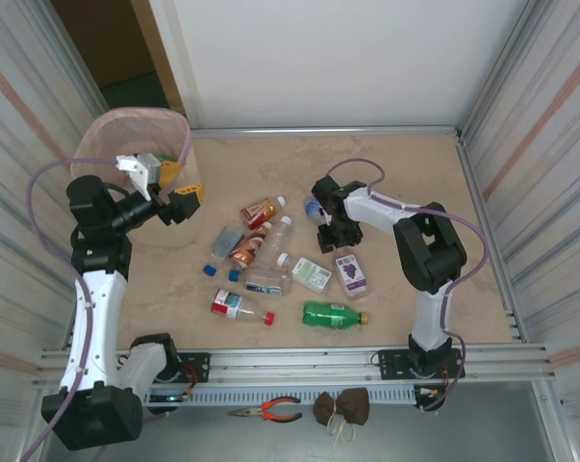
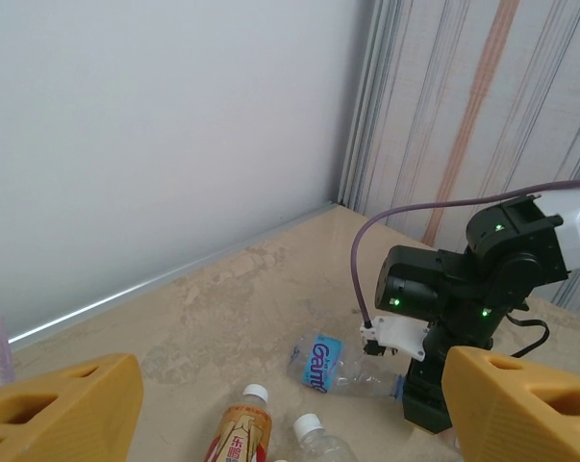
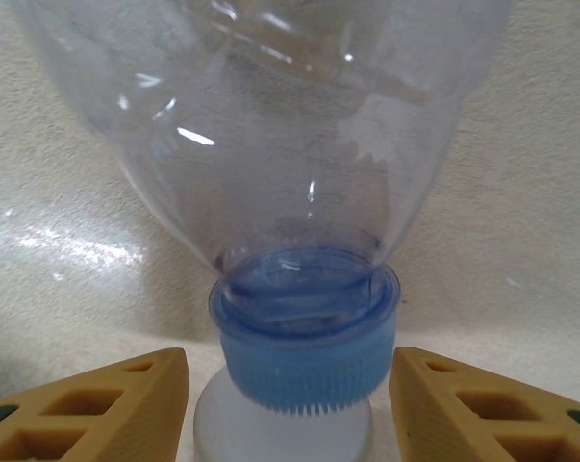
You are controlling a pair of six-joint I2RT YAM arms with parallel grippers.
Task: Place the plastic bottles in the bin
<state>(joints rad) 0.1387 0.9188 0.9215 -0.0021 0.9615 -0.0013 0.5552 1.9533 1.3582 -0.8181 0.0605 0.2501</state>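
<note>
Several plastic bottles lie in the middle of the table, among them a green one [image 1: 330, 314], a red-capped one [image 1: 237, 306] and a purple-labelled one [image 1: 350, 272]. A clear bottle with a blue label [image 1: 315, 206] [image 2: 338, 364] lies at the far side of the group. My right gripper [image 1: 324, 219] [image 3: 290, 404] is low at its neck. Its yellow fingers [image 3: 107, 409] stand on either side of the blue cap [image 3: 304, 351] with a gap on each side, so it is open. My left gripper [image 1: 179, 185] hangs open and empty beside the bin [image 1: 105, 135], which is beige with a pink liner.
Pale striped sheets [image 1: 549, 115] close in both sides, and a white wall stands at the back. A metal rail [image 1: 299, 358] runs along the near edge. Pliers [image 1: 266, 412] and a brown bundle [image 1: 340, 406] lie below the rail.
</note>
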